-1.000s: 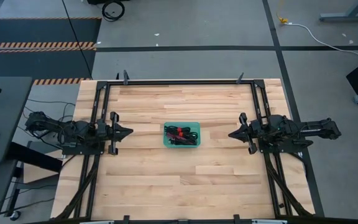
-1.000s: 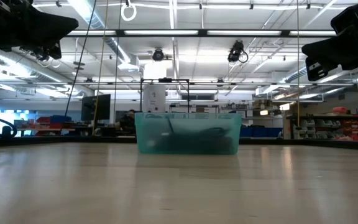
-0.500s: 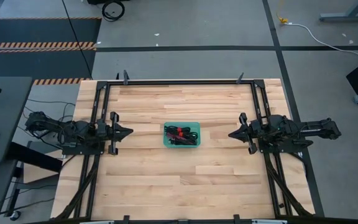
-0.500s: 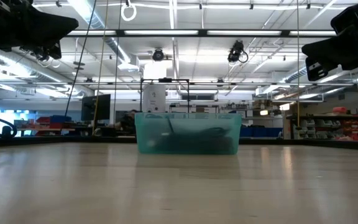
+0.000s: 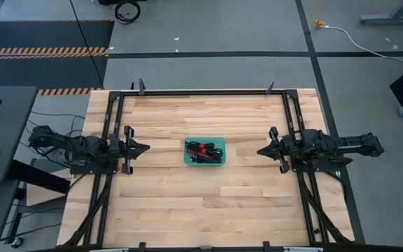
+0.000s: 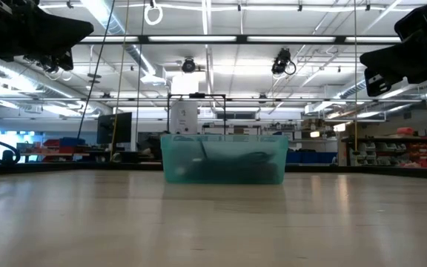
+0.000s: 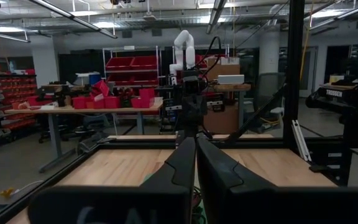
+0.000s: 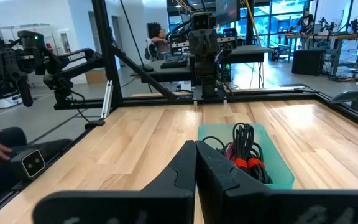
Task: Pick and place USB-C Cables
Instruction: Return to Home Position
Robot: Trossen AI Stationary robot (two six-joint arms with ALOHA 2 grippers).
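The USB-C cables (image 5: 205, 150) lie bundled in the teal tray (image 5: 221, 141) at the table's middle: black coils with red ties, seen also in the right wrist view (image 8: 247, 149). Through the tray's wall they show dimly in the low view (image 6: 228, 162). My left gripper (image 5: 146, 148) hovers left of the tray, shut, pointing at it. My right gripper (image 5: 260, 150) hovers right of the tray, shut, pointing at it. Both are raised above the tabletop. In the wrist views the fingertips meet, left (image 7: 195, 140) and right (image 8: 195, 144).
A black metal frame (image 5: 208, 92) runs round the wooden tabletop. Bare wood lies on all sides of the tray (image 6: 224, 157). A white cord with a yellow plug (image 5: 318, 23) lies on the floor beyond the table. People show far off in the room behind.
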